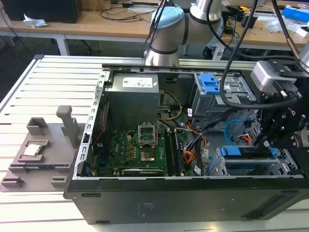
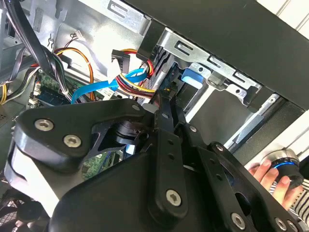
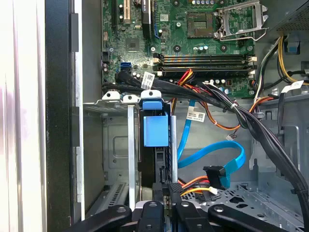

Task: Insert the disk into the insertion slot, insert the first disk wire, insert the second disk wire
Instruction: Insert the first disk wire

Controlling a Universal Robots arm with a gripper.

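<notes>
Fingers pressed together, the gripper (image 3: 170, 188) hangs at the exterior view's lower right, tips at the near end of the disk (image 3: 155, 129), which stands on edge in the slot (image 1: 218, 169), its length running straight ahead of them.

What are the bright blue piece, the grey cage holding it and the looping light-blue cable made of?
The disk carrier looks like moulded plastic: uniform blue, matte, rounded corners. The insertion slot seems bare sheet metal: dull grey sheen, thin folded edges. The second disk wire is probably plastic-sheathed flat cable: smooth, and it bends in a loop.
</notes>
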